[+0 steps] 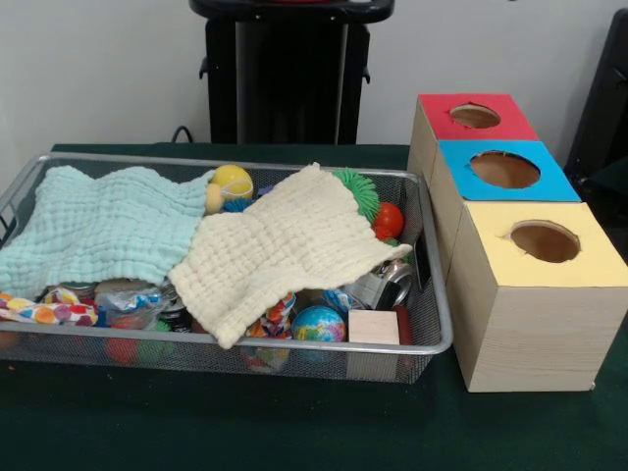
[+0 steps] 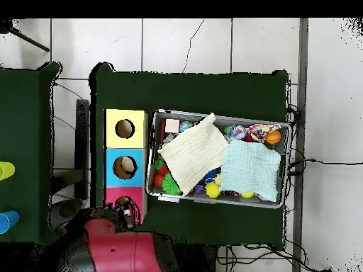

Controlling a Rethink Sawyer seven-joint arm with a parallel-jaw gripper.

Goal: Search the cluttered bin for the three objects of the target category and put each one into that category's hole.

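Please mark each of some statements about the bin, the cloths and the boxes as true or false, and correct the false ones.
1. Two cloths lie over the objects in the wire bin. True: a mint cloth and a cream cloth.
2. The box nearest the front camera has a red top. False: the yellow-topped box is nearest; the red-topped box is farthest.
3. A small globe ball sits at the bin's front edge in the front view. True.
4. The boxes stand inside the bin. False: they stand on the table beside it.
5. The blue-topped box stands between the other two. True.
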